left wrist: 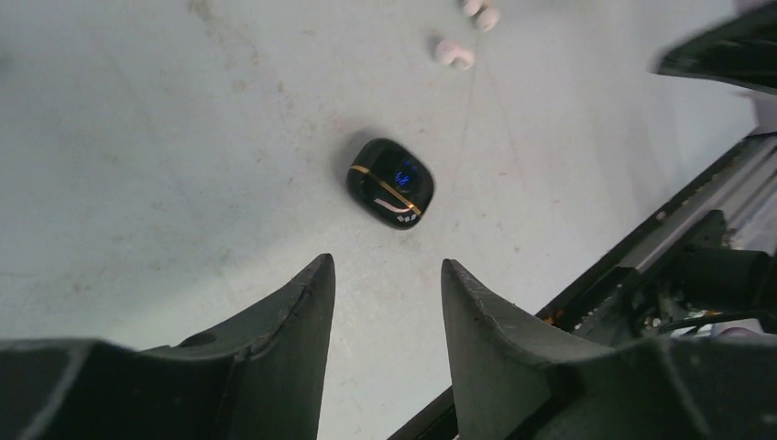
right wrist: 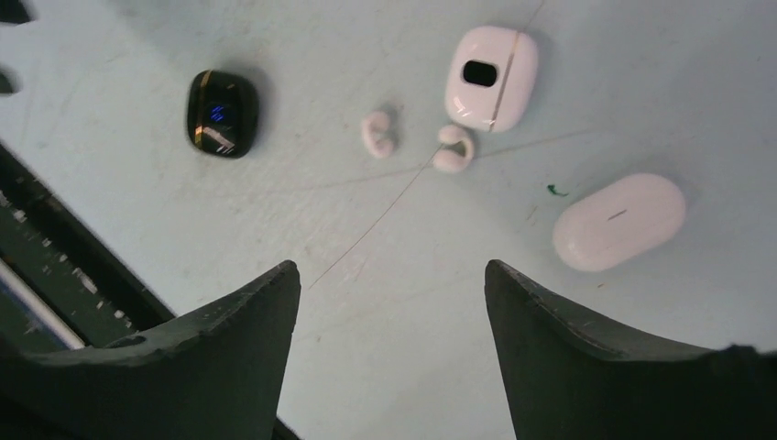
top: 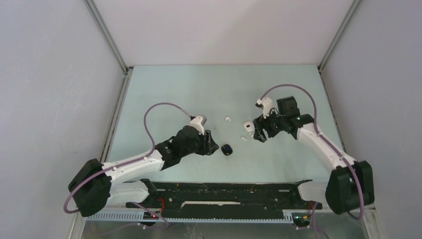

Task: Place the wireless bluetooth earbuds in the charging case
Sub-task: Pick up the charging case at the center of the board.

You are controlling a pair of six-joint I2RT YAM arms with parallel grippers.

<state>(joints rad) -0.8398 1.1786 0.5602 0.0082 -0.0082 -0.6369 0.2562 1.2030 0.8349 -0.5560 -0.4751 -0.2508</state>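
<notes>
Two small white curled earbuds (right wrist: pixel 377 135) are lying on the pale green table (right wrist: pixel 275 211), just beside a white windowed charging case (right wrist: pixel 490 78). The right gripper (right wrist: pixel 392 270) is hovering wide open and empty. The left gripper (left wrist: pixel 385 266), partly open and empty, is facing a glossy black case (left wrist: pixel 389 183).

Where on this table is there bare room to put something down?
The far half of the table, from the white cases to the back wall, is bare. The middle is crowded: black case, those cases and two earbuds lie close together.

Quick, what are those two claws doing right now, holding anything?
Left gripper: open, holding nothing.
Right gripper: open, holding nothing.
</notes>
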